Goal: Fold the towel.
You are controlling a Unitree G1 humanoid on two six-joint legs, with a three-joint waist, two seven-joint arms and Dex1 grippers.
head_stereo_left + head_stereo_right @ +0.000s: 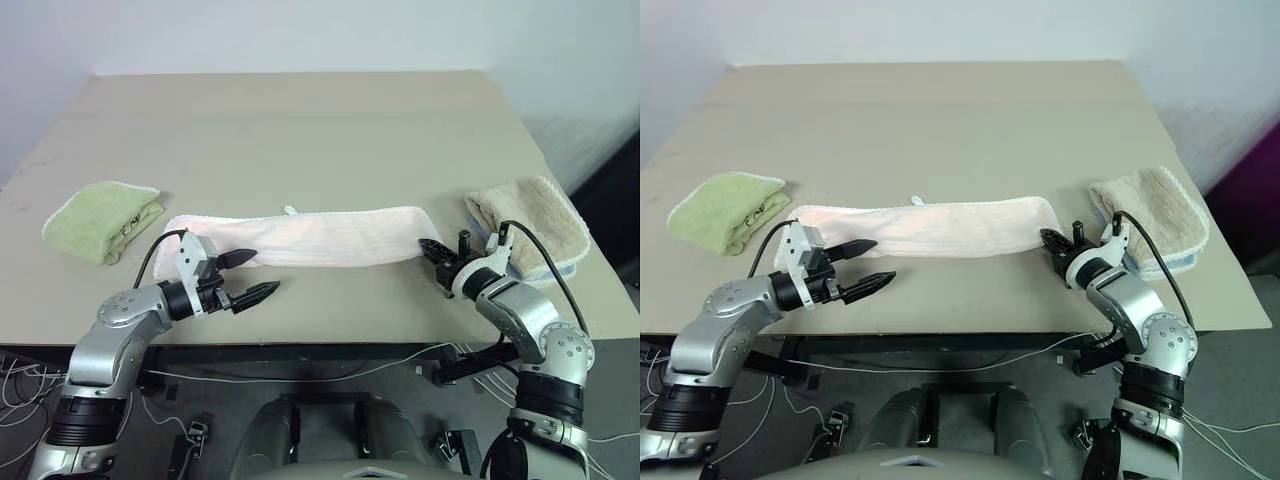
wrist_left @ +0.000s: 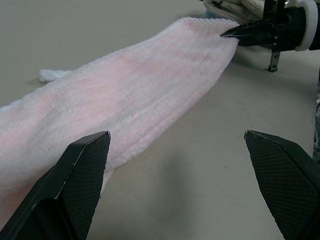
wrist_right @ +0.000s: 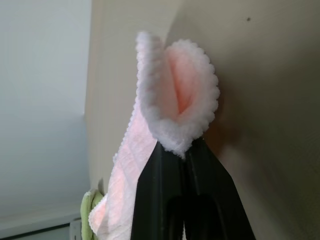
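R claw (image 1: 432, 249) is pinching the towel (image 1: 310, 238) at its right end, fingers closed on the scalloped edge. L claw (image 1: 252, 275) is hovering wide apart, holding nothing, just beside the towel's left end. Towel is lying as a long strip across the tabletop (image 1: 300, 130). Green towel (image 1: 102, 218) is sitting off left, beige towel (image 1: 535, 222) right behind R claw.
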